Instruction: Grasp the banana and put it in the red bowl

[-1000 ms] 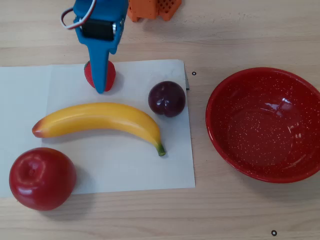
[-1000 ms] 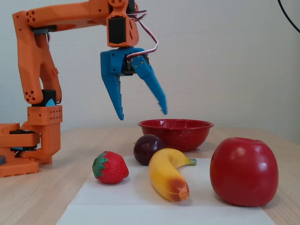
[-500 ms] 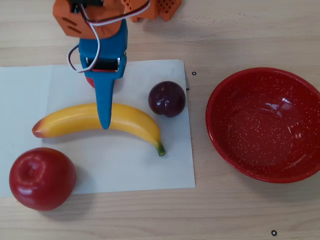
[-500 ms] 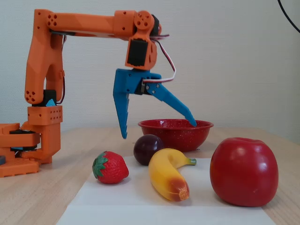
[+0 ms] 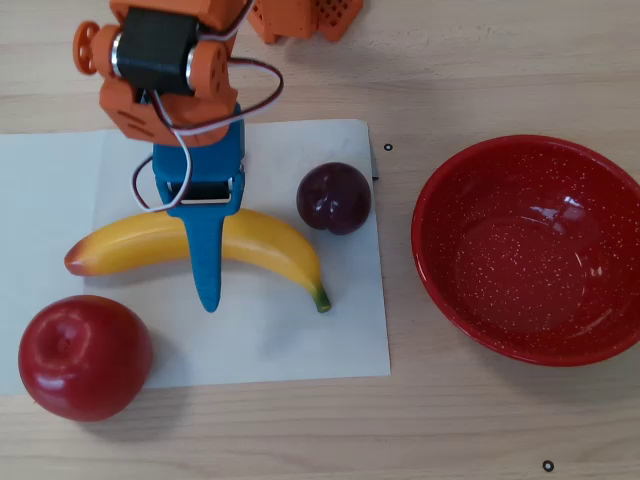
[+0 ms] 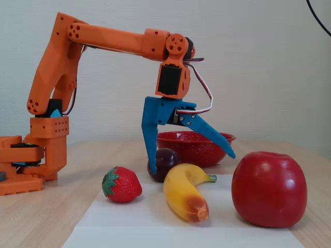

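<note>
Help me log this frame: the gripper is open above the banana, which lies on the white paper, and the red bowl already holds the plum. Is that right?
Not quite. The red bowl is empty in the overhead view; the plum sits on the white paper beside the banana. The rest holds: the gripper is open above the banana, as the two views together show.

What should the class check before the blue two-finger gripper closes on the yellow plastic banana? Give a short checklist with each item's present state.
1. Blue two-finger gripper open: ok, jaws spread wide.
2. Gripper over the curved yellow plastic banana: ok in the overhead view.
3. Fingers low enough to grip: not ok, tips look above the banana in the fixed view.
4. Dark purple plum clear of the jaws: ok in the overhead view.
5. Speckled red bowl empty: ok.
6. Big red apple clear of the gripper: ok.
</note>
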Robot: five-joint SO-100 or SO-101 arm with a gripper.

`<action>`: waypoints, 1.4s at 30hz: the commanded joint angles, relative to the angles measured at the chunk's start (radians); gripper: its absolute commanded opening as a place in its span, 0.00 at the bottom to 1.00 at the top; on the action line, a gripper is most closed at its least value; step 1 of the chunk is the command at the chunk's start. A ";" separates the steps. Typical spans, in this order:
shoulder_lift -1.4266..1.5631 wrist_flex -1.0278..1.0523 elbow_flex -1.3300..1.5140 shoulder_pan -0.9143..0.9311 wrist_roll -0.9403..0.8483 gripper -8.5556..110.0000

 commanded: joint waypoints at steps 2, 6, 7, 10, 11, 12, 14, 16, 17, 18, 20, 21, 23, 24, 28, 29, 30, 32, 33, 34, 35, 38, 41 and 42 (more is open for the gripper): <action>0.048 -0.029 -0.106 -0.048 0.021 0.66; 0.018 -0.052 -0.103 -0.051 0.029 0.66; 0.012 -0.057 -0.103 -0.051 0.028 0.66; -0.009 -0.071 -0.098 -0.046 0.026 0.66; -0.014 -0.077 -0.094 -0.046 0.026 0.66; -0.017 -0.081 -0.091 -0.044 0.026 0.66; -0.023 -0.094 -0.080 -0.041 0.026 0.66; -0.026 -0.104 -0.067 -0.038 0.026 0.66; -0.029 -0.110 -0.060 -0.035 0.026 0.66; -0.031 -0.118 -0.054 -0.034 0.025 0.66; -0.034 -0.130 -0.043 -0.029 0.021 0.66; -0.035 -0.138 -0.035 -0.028 0.018 0.66; -0.040 -0.155 -0.020 -0.025 0.017 0.66; -0.043 -0.163 -0.014 -0.023 0.017 0.66; -0.052 -0.199 0.020 -0.020 0.018 0.66; -0.054 -0.212 0.029 -0.018 0.017 0.66; -0.055 -0.224 0.038 -0.018 0.015 0.66; -0.058 -0.245 0.054 -0.015 0.011 0.66; -0.058 -0.255 0.063 -0.015 0.011 0.66; -0.060 -0.261 0.066 -0.015 0.009 0.66; -0.061 -0.264 0.067 -0.015 0.008 0.66; -0.066 -0.267 0.067 -0.018 0.003 0.65; -0.069 -0.265 0.066 -0.025 0.000 0.63; -0.069 -0.268 0.066 -0.028 -0.002 0.62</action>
